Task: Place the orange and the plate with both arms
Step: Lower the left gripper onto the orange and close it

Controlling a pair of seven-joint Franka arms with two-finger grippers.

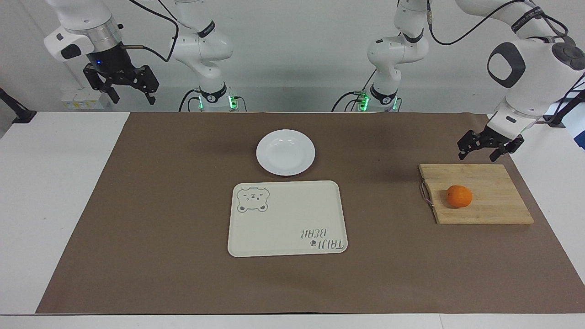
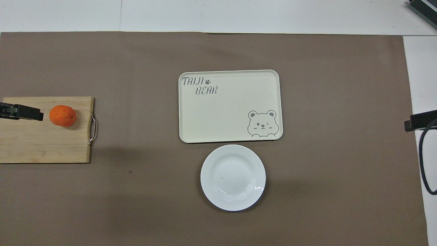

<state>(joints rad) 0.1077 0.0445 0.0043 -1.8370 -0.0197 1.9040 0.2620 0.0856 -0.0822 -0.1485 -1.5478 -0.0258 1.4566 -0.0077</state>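
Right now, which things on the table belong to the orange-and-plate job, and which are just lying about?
Job:
orange, on the cutting board
plate, on the brown mat, nearer the robots than the tray
left gripper, open, raised over the board
right gripper, open, waiting raised at its own end

Other:
cutting board
bear tray
brown mat
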